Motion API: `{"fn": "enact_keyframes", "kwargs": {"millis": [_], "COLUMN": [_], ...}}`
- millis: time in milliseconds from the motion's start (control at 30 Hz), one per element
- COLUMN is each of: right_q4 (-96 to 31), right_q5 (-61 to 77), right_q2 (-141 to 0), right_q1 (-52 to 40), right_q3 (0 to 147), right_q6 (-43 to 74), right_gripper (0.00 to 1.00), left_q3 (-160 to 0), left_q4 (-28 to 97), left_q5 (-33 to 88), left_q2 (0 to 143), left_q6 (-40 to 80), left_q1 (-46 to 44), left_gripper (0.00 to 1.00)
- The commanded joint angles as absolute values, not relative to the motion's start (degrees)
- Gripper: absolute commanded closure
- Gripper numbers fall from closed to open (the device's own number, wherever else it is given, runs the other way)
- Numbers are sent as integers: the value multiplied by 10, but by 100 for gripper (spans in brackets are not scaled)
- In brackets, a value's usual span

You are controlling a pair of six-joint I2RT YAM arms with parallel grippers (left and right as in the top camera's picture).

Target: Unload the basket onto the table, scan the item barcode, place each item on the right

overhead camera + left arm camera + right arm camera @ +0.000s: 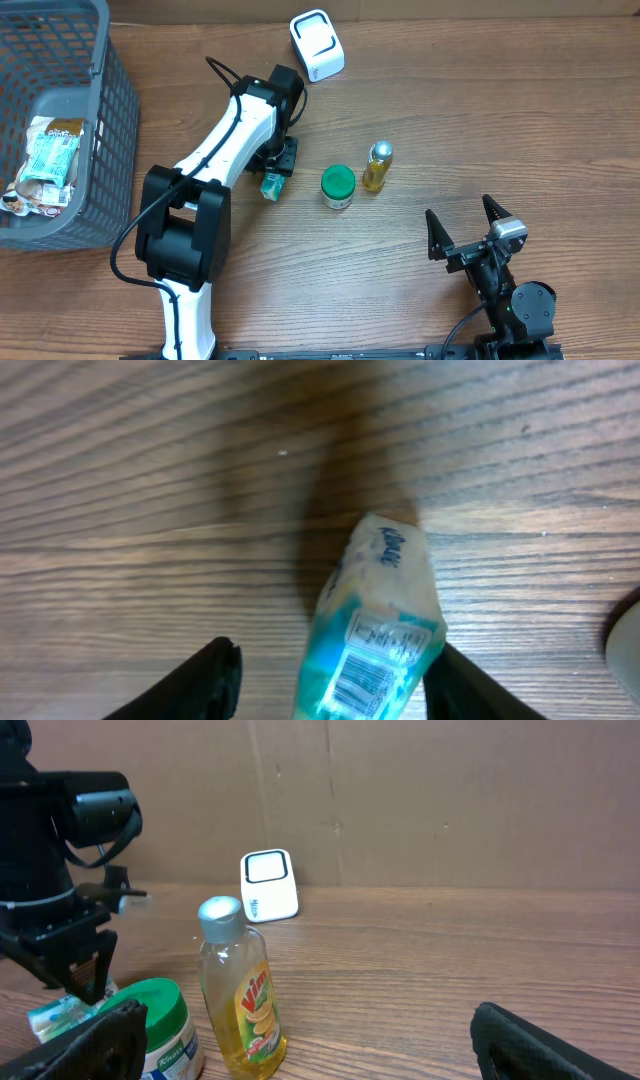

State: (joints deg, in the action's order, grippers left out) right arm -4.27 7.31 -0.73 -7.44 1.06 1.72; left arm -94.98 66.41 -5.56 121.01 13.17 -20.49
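Observation:
A small teal packet (271, 185) with a white barcode label lies on the wooden table; in the left wrist view the packet (375, 630) shows its barcode facing up. My left gripper (280, 165) stands over it, open. The packet sits between the jaws (335, 660), against the right finger, with a clear gap to the left finger. The white scanner (317, 43) stands at the back of the table, also visible as the scanner (269, 885) in the right wrist view. My right gripper (465, 222) rests near the front right, open and holding nothing (305, 1020).
A green-lidded jar (338, 186) and a yellow dish-soap bottle (377, 166) stand right of the packet. A grey basket (110, 130) at the far left holds several packets (50, 160). A cardboard wall rises behind the scanner.

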Motion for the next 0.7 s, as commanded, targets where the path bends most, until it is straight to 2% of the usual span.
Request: {"fn": "enact_keyframes", "kwargs": {"millis": [0, 167, 267, 367, 400, 667], "right_q4": [-40, -41, -40, -40, -40, -41], "right_q5": [76, 76, 76, 76, 76, 76], "right_q2": [-2, -2, -2, -2, -2, -2], "right_q1": [-73, -73, -73, -73, -73, -73], "right_q3": [4, 4, 4, 4, 4, 4], "right_q6": [16, 16, 16, 16, 16, 16], "right_gripper": [0, 0, 0, 0, 0, 0], "left_q3": [-929, -906, -896, -894, -894, -894], "left_q4": [654, 632, 626, 625, 625, 610], "left_q5": [-33, -34, -33, -33, -33, 16], "left_q2": [1210, 1210, 1210, 1210, 1210, 1210], "left_q6": [116, 124, 124, 124, 124, 137], "left_q1": [-215, -217, -217, -218, -218, -222], "left_gripper": [49, 52, 59, 86, 87, 83]}}
